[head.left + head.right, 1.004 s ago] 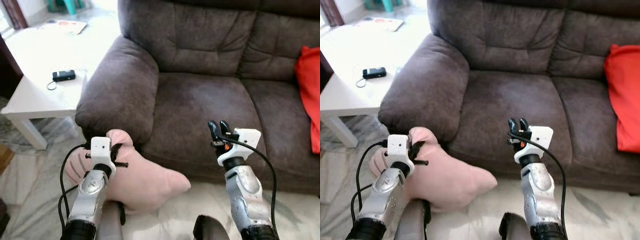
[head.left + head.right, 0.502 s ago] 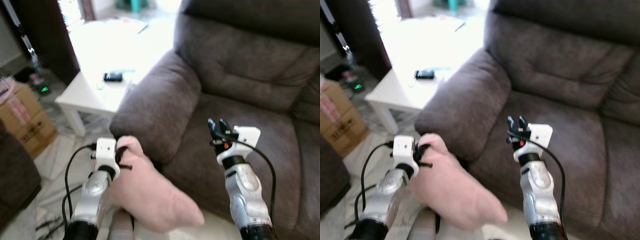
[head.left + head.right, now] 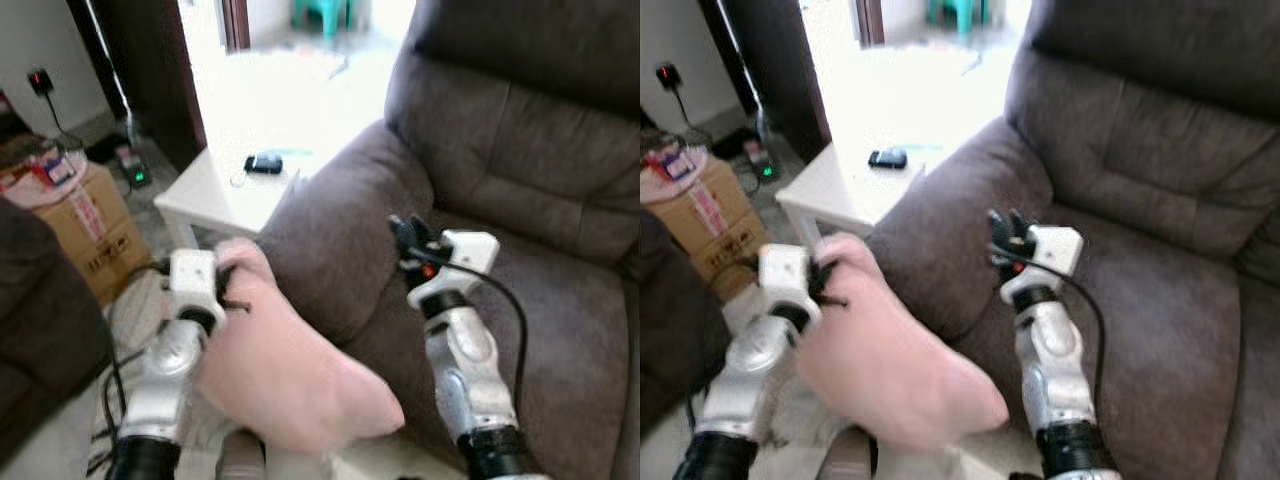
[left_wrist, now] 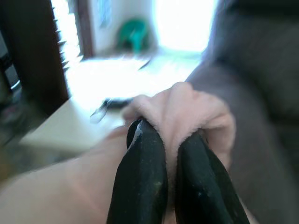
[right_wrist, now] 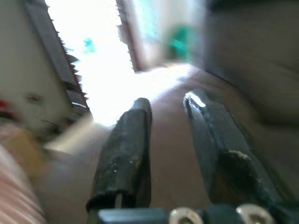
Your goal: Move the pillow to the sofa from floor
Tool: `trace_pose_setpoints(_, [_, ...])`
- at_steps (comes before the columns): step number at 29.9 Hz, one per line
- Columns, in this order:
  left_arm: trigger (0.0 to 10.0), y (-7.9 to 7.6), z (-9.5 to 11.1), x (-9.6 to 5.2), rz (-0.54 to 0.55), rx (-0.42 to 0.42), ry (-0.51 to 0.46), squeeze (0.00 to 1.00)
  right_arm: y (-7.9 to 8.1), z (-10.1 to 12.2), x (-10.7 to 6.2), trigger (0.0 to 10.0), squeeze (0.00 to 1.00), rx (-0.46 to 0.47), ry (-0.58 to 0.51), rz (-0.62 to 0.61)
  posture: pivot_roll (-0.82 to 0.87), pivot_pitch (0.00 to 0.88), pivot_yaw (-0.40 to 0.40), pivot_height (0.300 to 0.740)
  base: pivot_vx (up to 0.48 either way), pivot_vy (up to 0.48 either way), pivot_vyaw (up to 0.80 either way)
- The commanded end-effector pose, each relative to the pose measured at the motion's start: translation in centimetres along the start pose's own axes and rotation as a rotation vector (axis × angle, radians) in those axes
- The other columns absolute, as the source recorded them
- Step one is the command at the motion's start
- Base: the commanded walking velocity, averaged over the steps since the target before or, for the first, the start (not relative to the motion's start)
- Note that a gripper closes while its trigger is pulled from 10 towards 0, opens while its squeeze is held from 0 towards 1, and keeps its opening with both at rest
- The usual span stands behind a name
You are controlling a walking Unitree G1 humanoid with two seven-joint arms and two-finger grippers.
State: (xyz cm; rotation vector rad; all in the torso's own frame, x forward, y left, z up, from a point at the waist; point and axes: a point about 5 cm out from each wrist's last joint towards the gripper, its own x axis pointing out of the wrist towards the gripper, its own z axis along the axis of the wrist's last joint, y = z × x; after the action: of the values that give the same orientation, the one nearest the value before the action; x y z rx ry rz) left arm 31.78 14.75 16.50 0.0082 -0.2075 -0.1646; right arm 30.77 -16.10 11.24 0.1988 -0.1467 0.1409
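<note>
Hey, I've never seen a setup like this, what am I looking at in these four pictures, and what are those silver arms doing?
This is a humanoid robot seen through its own cameras. The two wide pictures come from the stereo camera on its head, looking forward and down, so its silver arms reach into view. The two close pictures come from cameras on its wrists, looking along each gripper's two black fingers.

The left gripper is pinched shut on a corner of a pink pillow, which hangs lifted beside the arm of a dark brown sofa. The right gripper is raised over the sofa seat, fingers apart, holding nothing.

Beside the sofa stands a white side table with a small black device on it, and a cardboard box sits on the floor.
</note>
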Motion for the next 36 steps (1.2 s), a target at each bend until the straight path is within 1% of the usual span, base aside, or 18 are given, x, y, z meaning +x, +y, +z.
trace_pose_setpoints(1, [10.0, -1.3, 5.0, 0.9, -0.056, 0.020, -0.195, 0.00, -0.2, 0.1, 0.1, 10.0, 0.00, 0.005, -0.008, -0.012, 0.10, 0.000, -0.060, 0.666, 0.000, 0.000, 0.00])
trace_pose_setpoints(4, [10.0, -1.5, 5.2, 0.9, -0.059, 0.024, -0.192, 0.00, -0.1, 0.1, 0.2, 10.0, 0.00, 0.007, -0.009, -0.012, 0.10, 0.000, -0.060, 0.666, 0.000, 0.000, 0.00])
trace_pose_setpoints(8, [10.0, -1.1, 4.8, 0.8, -0.044, 0.028, -0.178, 0.00, 0.0, 0.2, 0.3, 10.0, 0.00, 0.007, -0.013, -0.010, 0.09, 0.000, -0.059, 0.666, 0.000, 0.000, 0.00])
trace_pose_setpoints(11, [10.0, -1.3, 5.7, 0.9, -0.045, 0.024, -0.207, 0.00, -0.3, 0.4, 0.2, 10.0, 0.00, 0.005, -0.020, -0.015, 0.09, 0.000, -0.061, 0.666, 0.000, 0.000, 0.00])
trace_pose_setpoints(13, [10.0, -1.6, 6.3, 1.0, -0.056, 0.032, -0.225, 0.00, -0.5, 0.4, 0.3, 10.0, 0.00, 0.001, -0.021, -0.017, 0.09, 0.000, -0.062, 0.666, 0.000, 0.000, 0.00])
trace_pose_setpoints(16, [10.0, -1.9, 6.6, 1.3, -0.066, 0.037, -0.230, 0.00, -0.2, 1.2, 0.9, 10.0, 0.00, 0.002, -0.059, -0.008, 0.10, 0.000, -0.057, 0.666, 0.000, 0.000, 0.00])
trace_pose_setpoints(18, [10.0, -2.0, 6.5, 1.4, -0.071, 0.040, -0.225, 0.00, 0.0, 1.5, 1.1, 10.0, 0.00, 0.002, -0.070, -0.001, 0.10, 0.000, -0.054, 0.666, 0.000, 0.000, 0.00])
trace_pose_setpoints(19, [10.0, -1.8, 5.8, 1.4, -0.076, 0.062, -0.203, 0.00, 0.2, 1.7, 1.4, 10.0, 0.00, 0.003, -0.085, 0.002, 0.09, 0.000, -0.047, 0.666, 0.000, 0.000, 0.00])
trace_pose_setpoints(20, [10.0, -1.8, 5.8, 1.4, -0.076, 0.062, -0.203, 0.00, 0.2, 1.7, 1.4, 10.0, 0.00, 0.003, -0.085, 0.002, 0.09, 0.000, -0.047, 0.666, 0.000, 0.000, 0.00])
trace_pose_setpoints(21, [10.0, -1.6, 5.1, 1.4, -0.076, 0.063, -0.181, 0.00, 0.3, 1.5, 1.5, 10.0, 0.00, 0.005, -0.078, -0.014, 0.10, 0.000, -0.040, 0.670, 0.000, 0.000, 0.00])
trace_pose_setpoints(25, [10.0, -1.3, 4.1, 1.0, -0.067, 0.071, -0.143, 0.00, 0.6, 1.1, 1.3, 10.0, 0.00, 0.012, -0.073, -0.011, 0.10, 0.000, -0.034, 0.692, 0.000, 0.000, 0.00])
trace_pose_setpoints(31, [10.0, -1.3, 3.4, 0.9, -0.062, 0.067, -0.118, 0.00, 0.7, 0.9, 0.9, 10.0, 0.00, 0.018, -0.068, -0.012, 0.10, 0.000, -0.031, 0.740, 0.000, 0.000, 0.00])
trace_pose_setpoints(36, [10.0, -1.5, 3.3, 1.0, -0.067, 0.066, -0.118, 0.00, 0.7, 0.8, 1.0, 10.0, 0.00, 0.017, -0.069, -0.015, 0.10, 0.000, -0.030, 0.740, 0.000, 0.000, 0.00])
